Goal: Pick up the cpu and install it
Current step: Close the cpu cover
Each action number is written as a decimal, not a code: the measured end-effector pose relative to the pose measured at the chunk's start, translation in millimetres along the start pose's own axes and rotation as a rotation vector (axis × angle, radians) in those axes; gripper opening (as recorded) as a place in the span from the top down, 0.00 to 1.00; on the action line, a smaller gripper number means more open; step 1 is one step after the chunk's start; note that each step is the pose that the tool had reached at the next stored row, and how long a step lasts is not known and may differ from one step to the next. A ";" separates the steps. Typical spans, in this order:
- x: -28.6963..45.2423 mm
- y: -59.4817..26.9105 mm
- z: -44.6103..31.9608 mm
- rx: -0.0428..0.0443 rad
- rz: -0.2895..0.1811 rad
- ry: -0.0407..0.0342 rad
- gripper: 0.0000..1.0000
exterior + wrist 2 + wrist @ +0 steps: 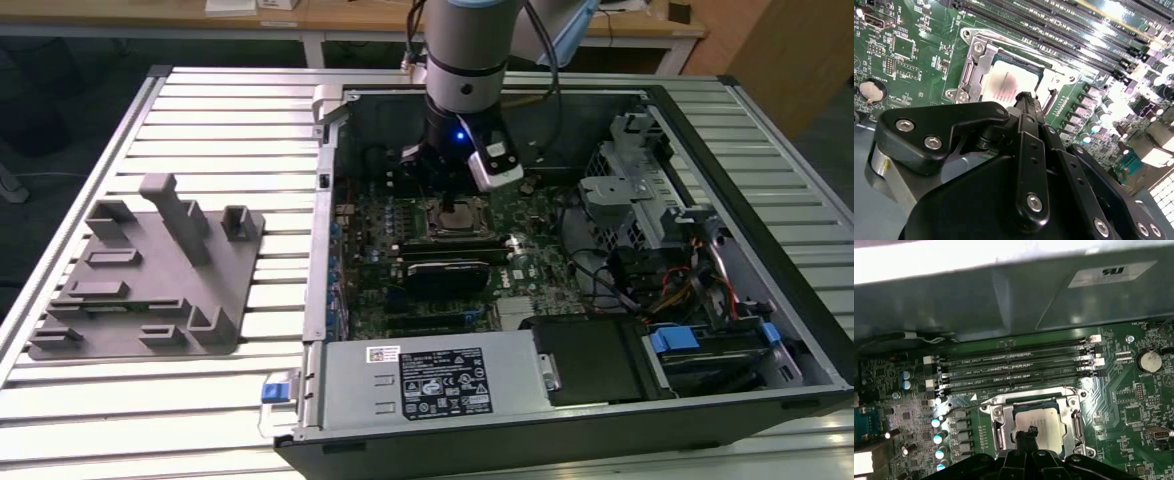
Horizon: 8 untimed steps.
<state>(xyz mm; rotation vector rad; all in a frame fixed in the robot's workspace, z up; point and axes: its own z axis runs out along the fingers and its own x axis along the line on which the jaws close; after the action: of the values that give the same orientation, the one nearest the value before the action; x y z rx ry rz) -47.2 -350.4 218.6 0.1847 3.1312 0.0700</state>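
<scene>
The cpu (462, 213) lies flat inside the metal-framed socket (998, 424) on the green motherboard of the opened computer case. Its silvery top plate shows in both wrist views (1010, 80) (1044, 421). My gripper (451, 198) hangs straight down over the socket. Its black fingertips (1024, 98) are drawn together and sit at the edge of the cpu's top plate (1028, 432). Nothing is held between them. Whether the tips touch the plate I cannot tell.
A row of long black memory slots (1014, 371) runs beside the socket, with capacitors (936, 437) nearby. The case wall (1004, 295) stands behind them. In the exterior view, a grey fixture block (147, 275) lies on the slatted table to the left, and the power supply (427, 382) and cables (627, 280) fill the case's front and right.
</scene>
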 end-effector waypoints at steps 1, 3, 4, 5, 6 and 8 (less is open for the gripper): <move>0.2 -0.4 0.4 -0.0001 -0.002 0.0000 0.89; 1.3 -0.8 1.2 -0.0001 -0.005 0.0002 0.89; 2.1 -1.0 1.5 -0.0002 -0.006 0.0003 0.89; 3.2 -1.1 2.0 -0.0006 -0.008 0.0004 0.89; 4.3 -1.3 2.3 -0.0011 -0.010 0.0006 0.89; 6.5 -1.5 3.1 -0.0020 -0.014 0.0008 0.89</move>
<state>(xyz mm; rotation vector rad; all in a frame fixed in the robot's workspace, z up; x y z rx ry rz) -53.8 -351.0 215.4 0.1635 3.1327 0.0731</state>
